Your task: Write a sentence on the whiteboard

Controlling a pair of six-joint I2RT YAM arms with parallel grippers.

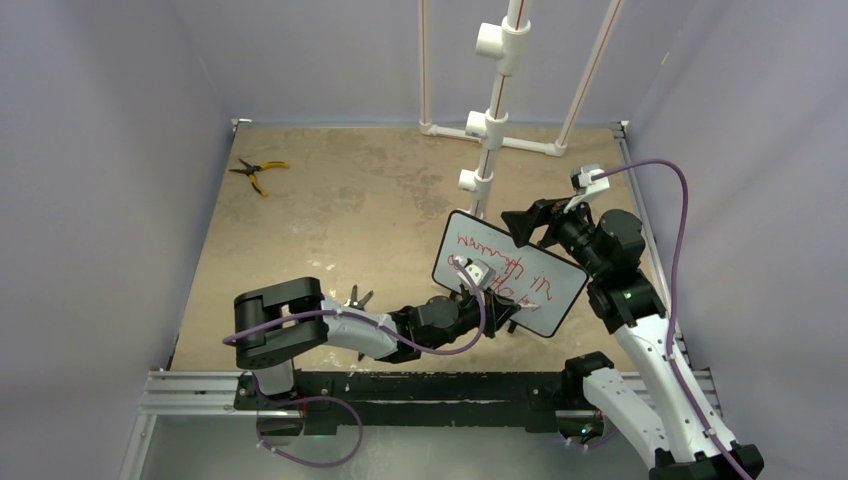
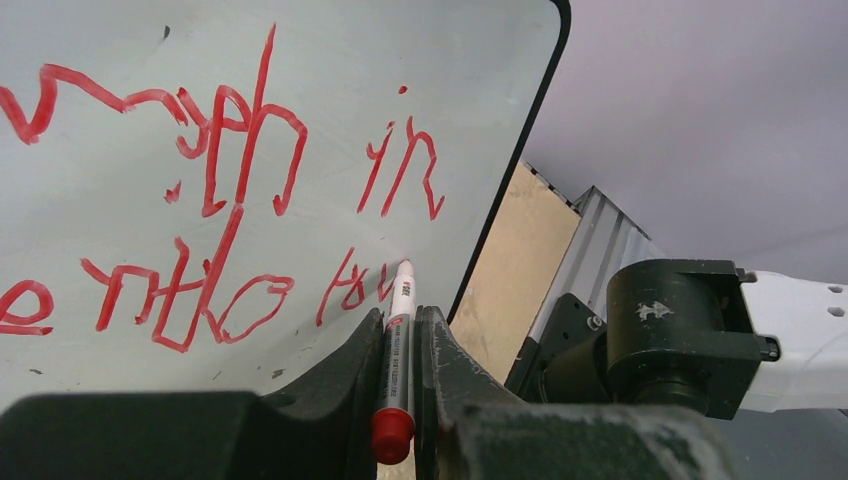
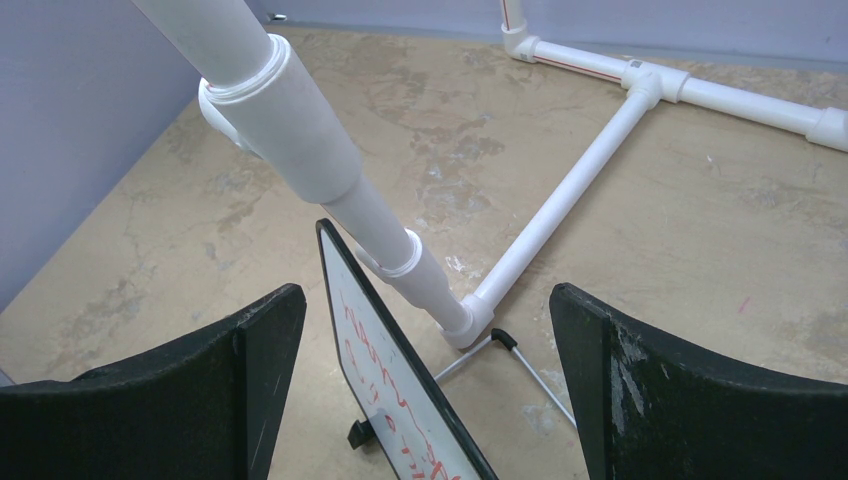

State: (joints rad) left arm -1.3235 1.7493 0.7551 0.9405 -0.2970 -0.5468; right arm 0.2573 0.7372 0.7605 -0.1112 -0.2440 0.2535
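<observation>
Nearest me, the left gripper (image 2: 400, 335) is clamped tight on a red-capped marker (image 2: 398, 345). The marker's tip touches the whiteboard (image 1: 555, 295) at the end of the lower line. The board stands tilted right of the table's middle, its white face turned to the left arm. The sentence (image 2: 230, 200) runs across it in two lines of red scrawl, which I cannot read as words.

Just beyond the board's far right edge, I see the right gripper (image 1: 530, 225) hanging with its jaws spread wide and nothing in them. Its wrist camera looks down past the board's black rim.

Behind the board rises a white pipe frame (image 1: 490, 130), its foot spreading along the far edge of the tan table (image 1: 350, 220). Well apart, in the far left corner, lie yellow-handled pliers (image 1: 258, 172).
</observation>
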